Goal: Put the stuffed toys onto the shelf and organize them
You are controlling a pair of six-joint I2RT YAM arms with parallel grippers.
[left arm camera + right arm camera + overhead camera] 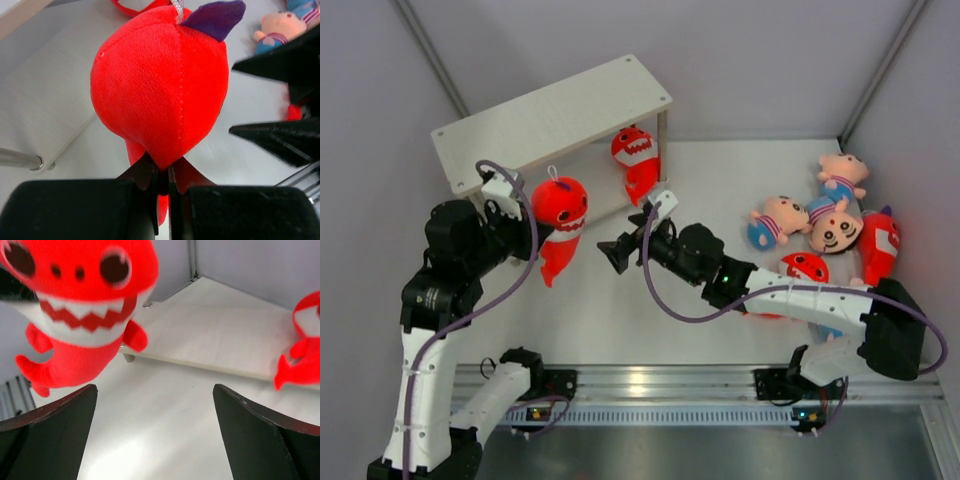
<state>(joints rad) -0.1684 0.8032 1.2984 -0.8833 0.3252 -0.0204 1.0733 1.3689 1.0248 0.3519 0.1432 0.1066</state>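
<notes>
Reaching up from its base and bending forward at the elbow, the left arm levels its wrist toward the shelf (pixel 550 115). The left gripper (pixel 161 172) is clamped tight on the back seam of a red shark (pixel 160 90). The toy's round head bulges out just past the fingertips, and its tail dangles below them. Ahead and to the left of these fingers lies the shelf's lower board with one thin metal leg.

The right arm folds back at its elbow on the far right, then stretches its forearm leftward, high above the table (pixel 620 320). The right gripper (pixel 615 252) is spread wide with nothing between its fingers. It points at the held shark, which faces it just ahead and up to the left of the fingertips. A second shark (pixel 635 160) stands on the lower board, ahead and to the right of those fingers.

Behind the right gripper, by the forearm, four boy dolls (pixel 835 230) and two more sharks (pixel 880 245) lie clustered on the table. They are well apart from both sets of fingers, and the forearm partly covers one of those sharks.
</notes>
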